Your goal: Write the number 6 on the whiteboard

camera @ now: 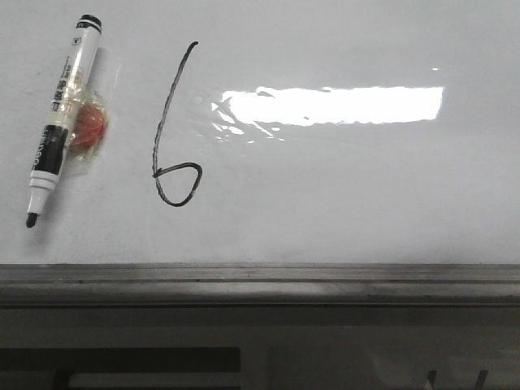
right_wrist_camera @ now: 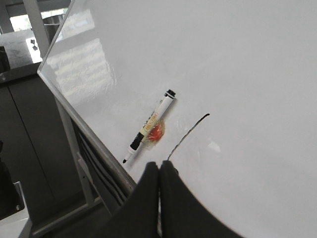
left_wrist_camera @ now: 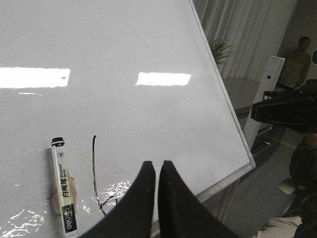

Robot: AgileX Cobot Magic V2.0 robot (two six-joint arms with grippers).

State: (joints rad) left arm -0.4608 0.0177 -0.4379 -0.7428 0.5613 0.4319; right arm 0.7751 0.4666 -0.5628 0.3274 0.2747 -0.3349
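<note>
On the whiteboard [camera: 341, 195], left of centre in the front view: number 6 [camera: 175, 130], thin black line, long slanted stem rising toward 1 o'clock, small closed loop at its base; digit reads complete. At 9 o'clock from the digit, near but not touching it: marker [camera: 61, 114], uncapped, tip pointing toward 7 o'clock, lying flat against the board with a small orange-red lump [camera: 89, 126] under clear tape beside its barrel, apparently a holder; its exact nature cannot be told. At 3 o'clock from the stem: bright rectangular reflection [camera: 333, 104]. Along the board's lower edge: grey rail [camera: 260, 280]. Left gripper [left_wrist_camera: 157, 171]: fingers pressed together, holding nothing, off the board, with the digit's loop just beside the fingers in its wrist view. Right gripper [right_wrist_camera: 159, 173]: fingers likewise pressed together, empty, apart from the marker. Step in hand, by judgement: writing finished, marker parked, both arms clear of the surface. Next move, by judgement: none on the board; at most a withdrawal to rest, kept clear of the wet ink to avoid smearing.
</note>
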